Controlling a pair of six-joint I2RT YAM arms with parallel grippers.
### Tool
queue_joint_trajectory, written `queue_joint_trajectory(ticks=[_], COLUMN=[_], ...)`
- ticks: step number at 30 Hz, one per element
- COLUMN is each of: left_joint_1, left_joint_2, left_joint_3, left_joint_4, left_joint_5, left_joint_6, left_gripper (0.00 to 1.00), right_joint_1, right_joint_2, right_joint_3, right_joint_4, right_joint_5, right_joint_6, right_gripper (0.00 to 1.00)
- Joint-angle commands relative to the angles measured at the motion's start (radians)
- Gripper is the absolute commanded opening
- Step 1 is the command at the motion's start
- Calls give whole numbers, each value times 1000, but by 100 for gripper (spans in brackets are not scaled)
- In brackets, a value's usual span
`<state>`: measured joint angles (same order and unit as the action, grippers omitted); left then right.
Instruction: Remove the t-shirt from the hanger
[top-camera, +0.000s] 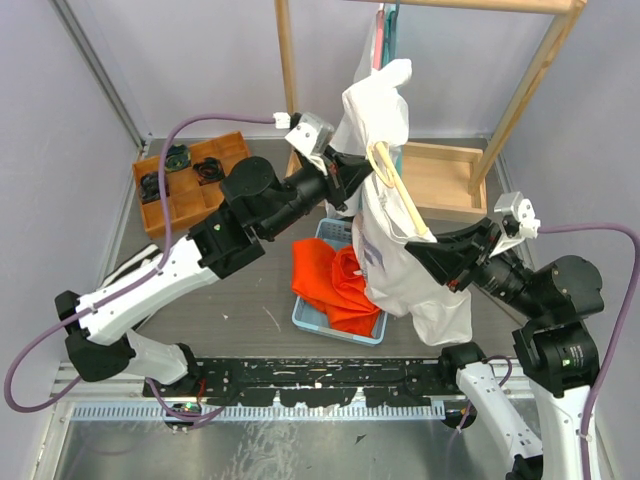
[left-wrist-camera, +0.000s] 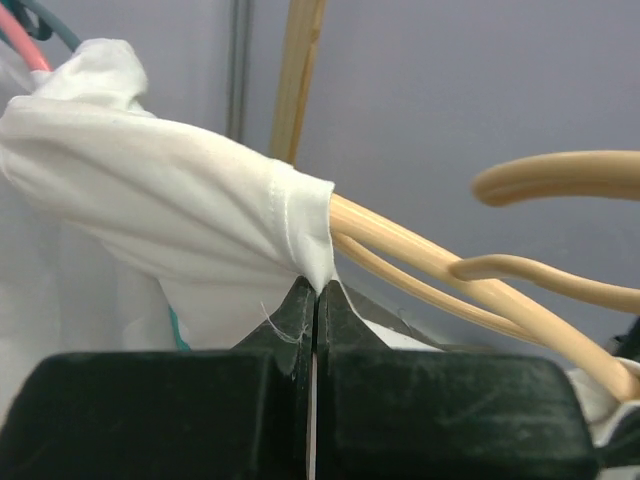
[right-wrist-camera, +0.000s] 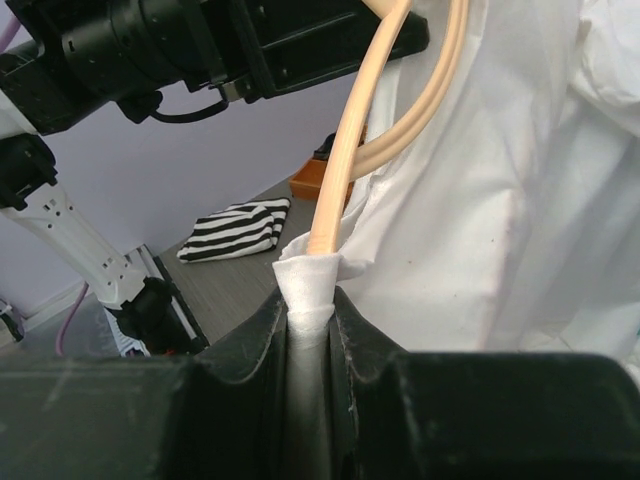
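Right hand is clamping the cloth-wrapped end of the hanger, with the white t-shirt hanging off it over the blue basket and orange cloth on the surface. Further out, left hand is pinching the t-shirt's hem where the hanger's bars are poking out, jaws closed tight on fabric. Behind both, the wooden rack is standing at the back.

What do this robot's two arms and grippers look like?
The left arm and right arm both have white lower links and bulky, rounded black joints farther out. A purple cable loops along each, and each wrist carries a small white camera block. The left gripper and right gripper have matte black, wedge-shaped fingers.
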<state>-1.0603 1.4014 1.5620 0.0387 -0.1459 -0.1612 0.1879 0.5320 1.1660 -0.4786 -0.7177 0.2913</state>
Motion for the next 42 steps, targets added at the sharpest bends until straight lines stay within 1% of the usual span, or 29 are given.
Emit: queue_joint_trajectory(ticks=[1, 6, 13, 15, 20, 24, 25, 26, 28, 29, 30, 32, 36, 42], left_joint_1=[-6, -25, -35, -36, -52, -68, -70, -72, -72, -73, -74, -76, -78, -78], left_joint_2=[-67, -112, -124, -155, -150, -153, -157, -162, -179, -190, -203, -227, -258, -268], left_joint_3=[12, -40, -81, -86, -77, -78, -81, -87, -104, -120, -137, -176, -250, -321], left_joint_4=[-36, -55, -113, -123, -140, -143, -143, -141, -121, -103, -78, -19, 101, 258], left_joint_5=[157, 202, 207, 210, 249, 247, 235, 219, 191, 178, 165, 148, 128, 115], left_joint_6=[-38, -54, -69, -72, -70, -65, -66, -68, -70, -70, -68, -64, -30, 51], left_gripper=[0, 0, 0, 0, 0, 0, 5, 19, 53, 64, 71, 79, 86, 87], right_joint_1=[-3, -4, -2, -3, -2, -2, -2, -2, -3, -3, -4, -3, -3, -2], right_joint_2=[-2, 13, 30, 35, 36, 33, 31, 31, 30, 29, 29, 31, 37, 50], right_joint_3=[-13, -26, -48, -52, -60, -65, -67, -66, -65, -63, -61, -57, -47, -36], right_joint_4=[140, 189, 235, 238, 239, 236, 233, 230, 221, 216, 208, 192, 161, 123], right_joint_5=[34, 11, -34, -43, -45, -45, -45, -46, -47, -48, -48, -47, -41, -34], right_joint_6=[32, 65, 105, 109, 112, 112, 112, 112, 112, 114, 114, 116, 134, 157], right_gripper=[1, 1, 1, 1, 1, 1, 1, 1, 1, 1, 1, 1, 1, 1])
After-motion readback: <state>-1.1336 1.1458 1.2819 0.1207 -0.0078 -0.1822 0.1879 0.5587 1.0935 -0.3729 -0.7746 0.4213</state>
